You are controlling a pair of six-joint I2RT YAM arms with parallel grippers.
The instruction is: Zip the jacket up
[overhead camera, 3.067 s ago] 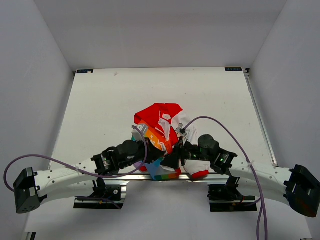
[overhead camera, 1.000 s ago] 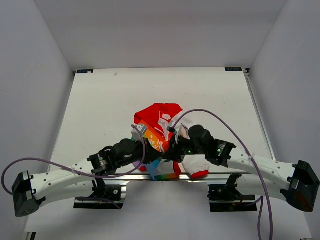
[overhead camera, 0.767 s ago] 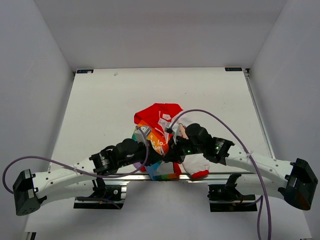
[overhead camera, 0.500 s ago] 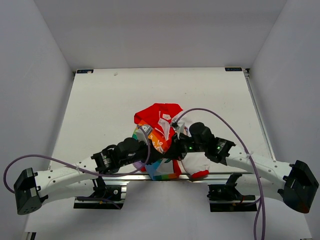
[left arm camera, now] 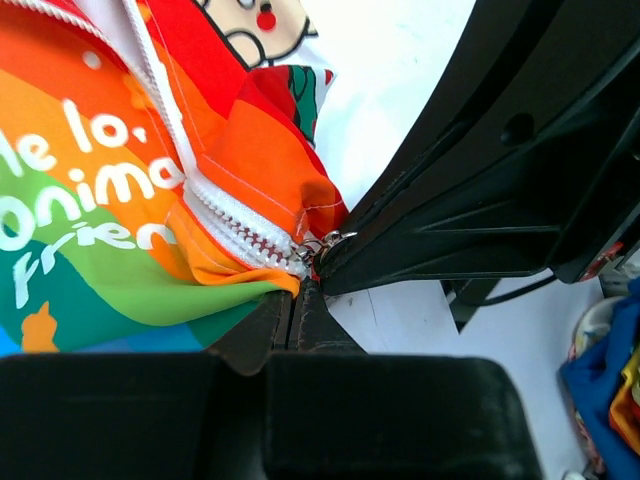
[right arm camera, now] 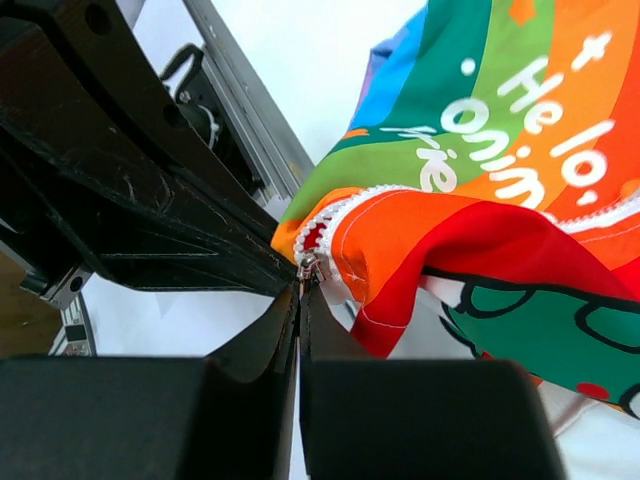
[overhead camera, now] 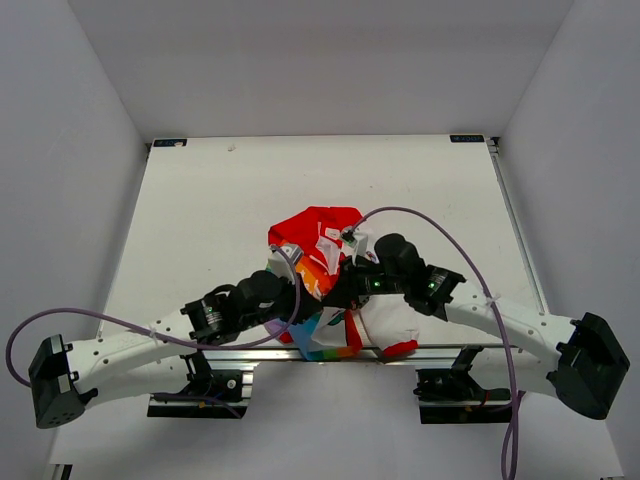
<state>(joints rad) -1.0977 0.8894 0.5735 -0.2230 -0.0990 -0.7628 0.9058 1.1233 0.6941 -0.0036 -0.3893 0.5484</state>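
Observation:
The jacket (overhead camera: 315,228) lies bunched near the table's front edge, red lining up, rainbow hem (left arm camera: 90,200) toward the arms. Its white zipper (left arm camera: 235,215) is open right down to the slider at the hem. In the left wrist view, my left gripper (left arm camera: 297,298) is shut on the hem fabric just below the zipper's bottom end. The metal slider (right arm camera: 310,266) sits at the tips of my right gripper (right arm camera: 300,292), which is shut on its pull. Both grippers meet tip to tip over the hem (overhead camera: 325,297). In the top view the fingertips are hidden by the wrists and cloth.
The white table (overhead camera: 200,200) stretches far and to both sides of the jacket. The arms' mounting rail (overhead camera: 250,352) runs along the near edge right under the hem. Purple cables (overhead camera: 420,215) loop above each arm. Coloured cloth (left arm camera: 610,370) lies beyond the table edge.
My right wrist has drawn a little away from the near edge. The left arm has barely moved. The left gripper stays shut; the right one has closed.

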